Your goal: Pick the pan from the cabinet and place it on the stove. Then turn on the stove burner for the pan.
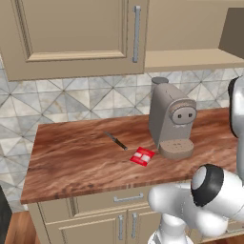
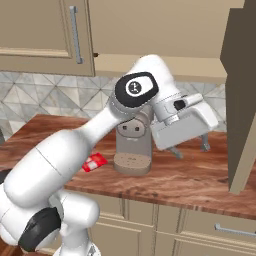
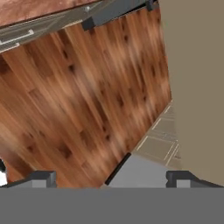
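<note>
No readable writing is being shown on the small red packet (image 1: 142, 156) or the grey coffee machine (image 1: 170, 119). The two-finger gripper (image 2: 190, 146) is being held wide open, empty, above the wooden countertop (image 1: 76, 157), at nine o'clock of the tall beige cabinet's open door (image 2: 242, 100); the pan's place cannot be told.

The wooden desk (image 1: 71, 162) carries a grey coffee machine (image 1: 171, 121), a red packet (image 1: 142, 156) and a small dark knife (image 1: 116, 141). The tool (image 2: 189, 146) hovers above the desk, right of the machine; packet and knife lie farther left.
</note>
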